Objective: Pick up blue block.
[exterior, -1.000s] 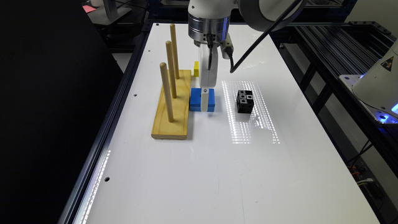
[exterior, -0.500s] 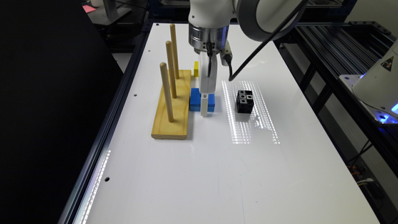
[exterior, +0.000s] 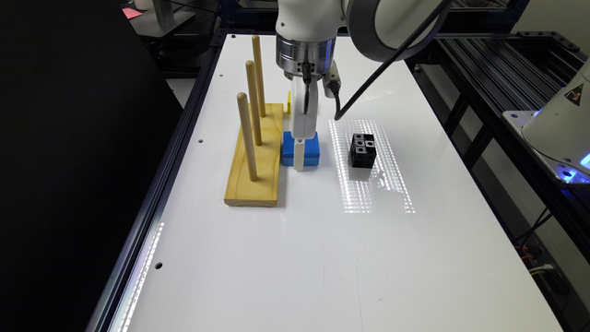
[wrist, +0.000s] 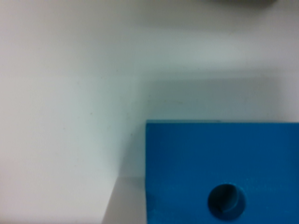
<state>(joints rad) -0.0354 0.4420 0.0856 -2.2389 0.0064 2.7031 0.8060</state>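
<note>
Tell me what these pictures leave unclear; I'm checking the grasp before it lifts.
- End effector, exterior view: open or shut cannot be told; its white body blocks the contact with the blue block.
- Blue block, wrist view: cut off by the picture's edges, and blurred.
- Yellow cube, exterior view: mostly hidden behind the end effector.
- Black cube, exterior view: hole detail too small.

Blue, yellow, black and pale wood on a glossy white table

The flat square block (exterior: 311, 147) is a plain bright blue, its round hole (wrist: 226, 201) darker inside; the white gripper (exterior: 299, 159) hangs before it. The small cube (exterior: 289, 102) is yellow, the holed cube (exterior: 362, 150) black with pale spots. The peg board (exterior: 256, 159) is light yellow-tan wood. The white table (exterior: 322, 258) carries a dotted grid of reflected light.
</note>
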